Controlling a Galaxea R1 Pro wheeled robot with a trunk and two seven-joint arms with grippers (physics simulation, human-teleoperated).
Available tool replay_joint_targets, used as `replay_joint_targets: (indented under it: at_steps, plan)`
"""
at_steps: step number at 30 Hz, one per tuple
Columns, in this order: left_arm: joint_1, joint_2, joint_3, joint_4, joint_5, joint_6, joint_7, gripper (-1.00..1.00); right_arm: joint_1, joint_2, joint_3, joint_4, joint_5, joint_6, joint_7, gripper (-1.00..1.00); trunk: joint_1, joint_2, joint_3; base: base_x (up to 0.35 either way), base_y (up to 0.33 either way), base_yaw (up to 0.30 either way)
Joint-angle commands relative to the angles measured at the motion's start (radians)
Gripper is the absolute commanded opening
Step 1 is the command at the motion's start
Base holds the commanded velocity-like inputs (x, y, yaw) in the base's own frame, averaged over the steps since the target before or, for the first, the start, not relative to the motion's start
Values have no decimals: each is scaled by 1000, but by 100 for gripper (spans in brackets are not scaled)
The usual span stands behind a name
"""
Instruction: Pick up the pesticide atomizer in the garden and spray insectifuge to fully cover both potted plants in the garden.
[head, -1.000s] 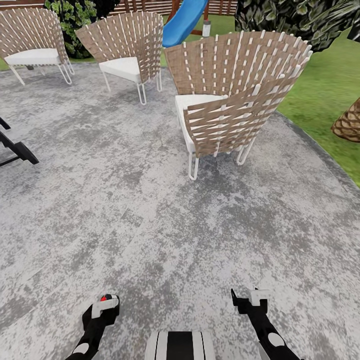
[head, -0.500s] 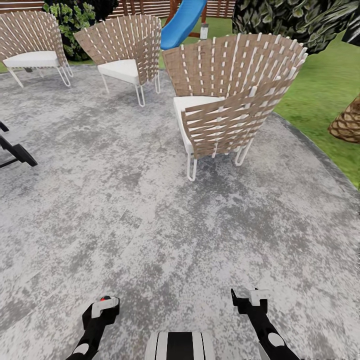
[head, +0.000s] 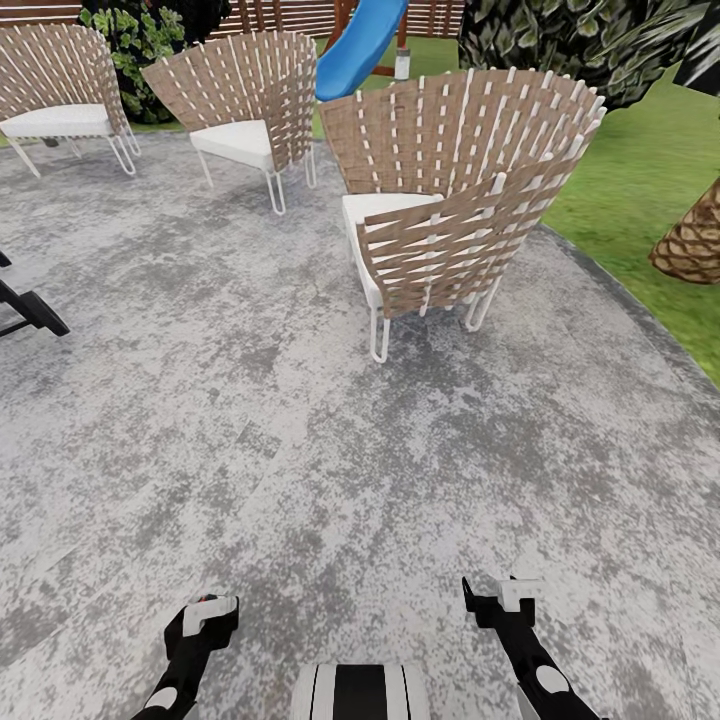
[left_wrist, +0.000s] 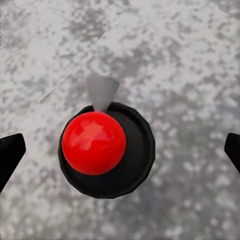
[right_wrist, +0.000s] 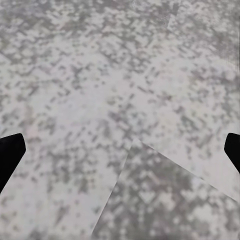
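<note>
Hanging low over patio (head: 300, 420), both fingers (left_wrist: 10, 155) spread

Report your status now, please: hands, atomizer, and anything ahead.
Both hands open, empty: left hand, right hand. Atomizer not sighted. On grey patio; woven chair stands ahead.

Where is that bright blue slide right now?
In the head view, the bright blue slide stands at the far top centre, on the grass behind the nearest brown woven chair and before the brown slatted fence.
</note>
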Motion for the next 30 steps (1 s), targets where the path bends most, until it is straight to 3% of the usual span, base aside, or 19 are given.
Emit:
replay_joint_targets:
  at_steps: [1,20,21,30]
  plan:
    - [-1,0,-2,0,6,-3,0,100,0,0,0,1,0,-3,0,100,0,0,-1,0,0,0]
    - [-1,0,-4,0,7,-3,0,100,0,0,0,1,0,-3,1,100,0,0,-1,0,0,0]
    - [0,0,-4,-1,8,-3,0,-100,0,0,0,1,0,-3,1,100,0,0,-1,0,0,0]
    - [0,2,-1,-2,8,-2,0,-100,0,0,0,1,0,-3,1,100,0,0,-1,0,0,0]
